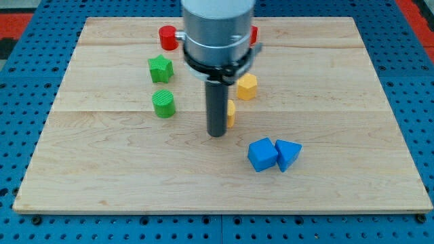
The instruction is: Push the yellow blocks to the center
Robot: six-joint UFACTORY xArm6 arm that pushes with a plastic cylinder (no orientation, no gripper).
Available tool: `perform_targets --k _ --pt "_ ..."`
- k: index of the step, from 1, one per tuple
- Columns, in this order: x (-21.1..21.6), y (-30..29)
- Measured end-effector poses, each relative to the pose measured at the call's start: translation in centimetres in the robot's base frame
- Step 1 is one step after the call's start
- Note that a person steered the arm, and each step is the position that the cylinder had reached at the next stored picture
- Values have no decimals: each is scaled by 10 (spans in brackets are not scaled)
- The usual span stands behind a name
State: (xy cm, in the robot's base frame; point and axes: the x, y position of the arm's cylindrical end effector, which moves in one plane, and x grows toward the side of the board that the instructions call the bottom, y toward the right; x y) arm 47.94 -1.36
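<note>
My tip (216, 133) rests on the wooden board (102, 169) near its middle. A yellow block (231, 112) is mostly hidden behind the rod, just to the tip's right and touching or nearly touching it; its shape cannot be made out. A second yellow block, a hexagonal one (247, 87), sits a little further up and to the right, apart from the rod.
A green star-like block (161, 69) and a green cylinder (163, 104) lie left of the rod. A red cylinder (167, 37) is at the top, another red block (253, 34) peeks out by the arm. A blue cube (262, 154) and blue triangular block (287, 154) lie lower right.
</note>
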Motion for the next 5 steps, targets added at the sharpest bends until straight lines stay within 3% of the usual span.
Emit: perform_targets --k 5 --pt "-12 38"
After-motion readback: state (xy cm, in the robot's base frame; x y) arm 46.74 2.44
